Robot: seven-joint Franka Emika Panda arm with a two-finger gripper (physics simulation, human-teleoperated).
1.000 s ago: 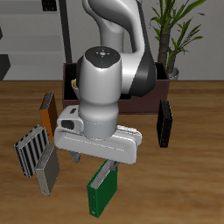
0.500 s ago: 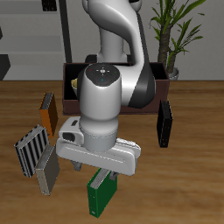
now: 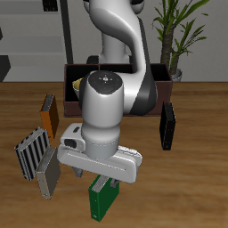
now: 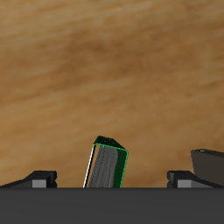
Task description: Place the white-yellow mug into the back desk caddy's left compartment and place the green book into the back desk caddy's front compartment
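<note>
Dark-green hardback book stands upright on the wooden table, well forward of the long dark-brown desk caddy. Gripper directly above it, jaws spread, gripping nothing.

obstacles: green book stood upright on counter right under pincer | grey book and striped book lay close beside it | orange book farther back | black book well apart | free: bare counter between green and black books | caddy mostly hidden behind arm
</note>
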